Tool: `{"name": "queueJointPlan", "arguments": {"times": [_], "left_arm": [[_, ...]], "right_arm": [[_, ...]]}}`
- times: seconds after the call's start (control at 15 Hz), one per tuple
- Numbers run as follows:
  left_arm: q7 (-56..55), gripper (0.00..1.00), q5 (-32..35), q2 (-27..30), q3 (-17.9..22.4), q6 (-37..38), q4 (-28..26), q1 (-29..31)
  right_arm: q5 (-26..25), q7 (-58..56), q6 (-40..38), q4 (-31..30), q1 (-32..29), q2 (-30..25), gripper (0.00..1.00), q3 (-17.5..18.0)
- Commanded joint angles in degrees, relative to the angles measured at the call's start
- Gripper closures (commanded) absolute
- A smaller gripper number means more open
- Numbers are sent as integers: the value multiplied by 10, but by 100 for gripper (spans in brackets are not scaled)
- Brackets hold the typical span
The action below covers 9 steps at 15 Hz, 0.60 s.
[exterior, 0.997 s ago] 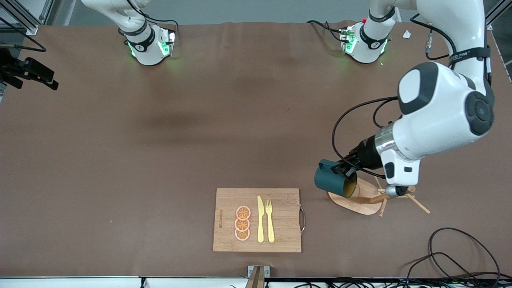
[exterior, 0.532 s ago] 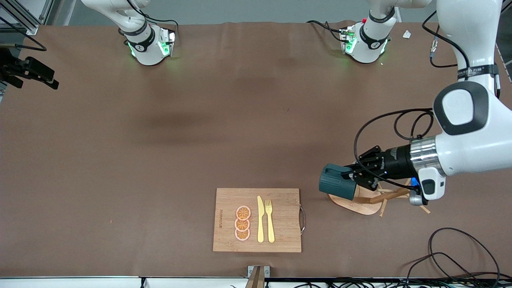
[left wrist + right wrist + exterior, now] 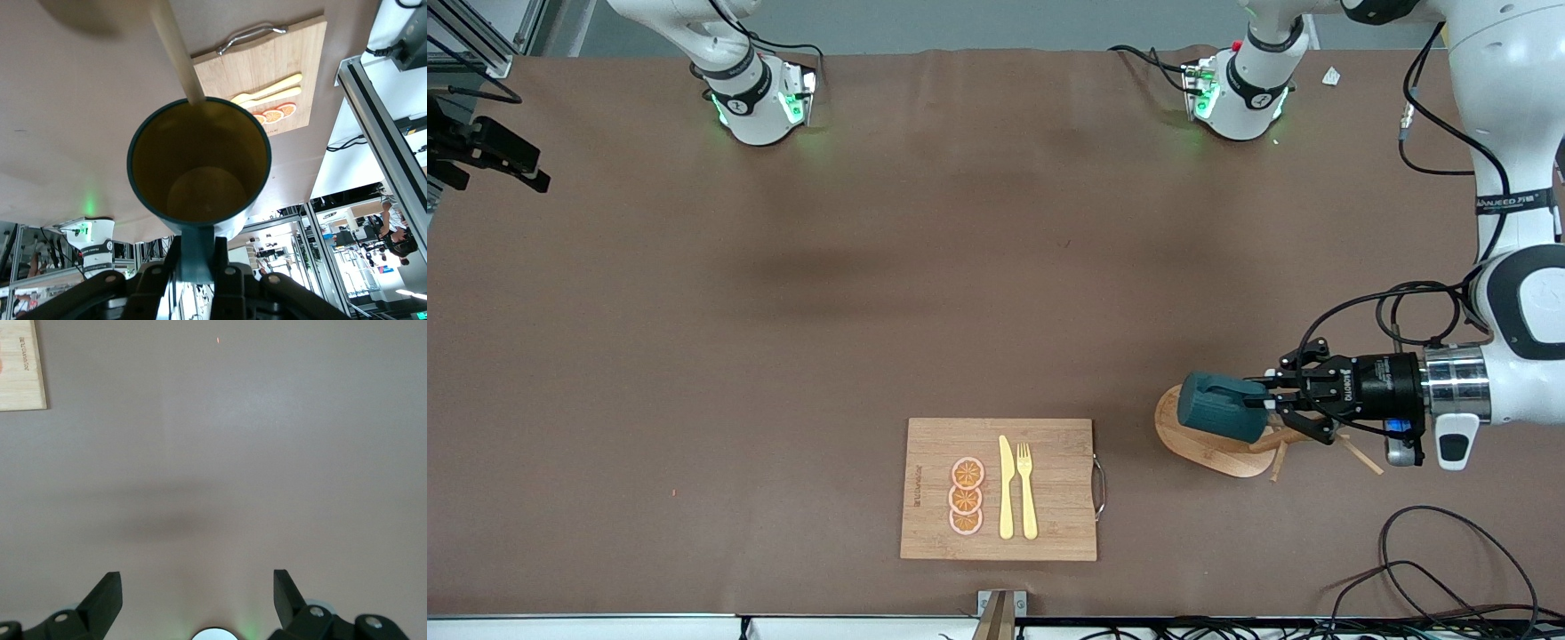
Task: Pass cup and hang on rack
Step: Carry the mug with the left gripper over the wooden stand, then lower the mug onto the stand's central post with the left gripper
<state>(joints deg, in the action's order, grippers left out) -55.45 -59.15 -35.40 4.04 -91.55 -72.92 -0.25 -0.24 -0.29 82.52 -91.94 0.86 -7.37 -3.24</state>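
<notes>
The dark teal cup (image 3: 1221,407) lies on its side in the air over the rack's oval base (image 3: 1202,451). My left gripper (image 3: 1267,403) is shut on its small handle (image 3: 197,250). In the left wrist view the cup (image 3: 199,160) shows its mustard-yellow inside, and a round wooden stick of the rack (image 3: 177,53) reaches its rim. The rack's thin pegs (image 3: 1358,453) stick out under the left wrist. My right gripper (image 3: 197,593) waits open over bare table with nothing between its fingers. It is at the left edge of the front view.
A bamboo cutting board (image 3: 925,444) with orange slices (image 3: 967,496), a yellow knife (image 3: 1006,489) and fork (image 3: 1027,489) lies near the table's front edge. Black cables (image 3: 1449,569) loop at the left arm's front corner. My black right gripper juts in at the right arm's end.
The left arm has swung out toward its own end of the table and levelled its wrist. The cup has moved with it over the rack's base. The right arm has not moved.
</notes>
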Motion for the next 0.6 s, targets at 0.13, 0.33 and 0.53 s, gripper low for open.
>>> {"name": "queueJointPlan", "arguments": {"times": [0.13, 0.33, 0.53], "left_arm": [[-5, 98, -55, -15, -4, 31, 1, 31], [-3, 98, -55, -20, -3, 31, 1, 39], [0, 98, -57, -24, -4, 31, 1, 51]], "right_arm": [[1, -26, -14, -3, -14, -9, 0, 5], [4, -26, -13, -3, -14, -9, 0, 5], [10, -27, -13, -6, -14, -9, 0, 5]]}}
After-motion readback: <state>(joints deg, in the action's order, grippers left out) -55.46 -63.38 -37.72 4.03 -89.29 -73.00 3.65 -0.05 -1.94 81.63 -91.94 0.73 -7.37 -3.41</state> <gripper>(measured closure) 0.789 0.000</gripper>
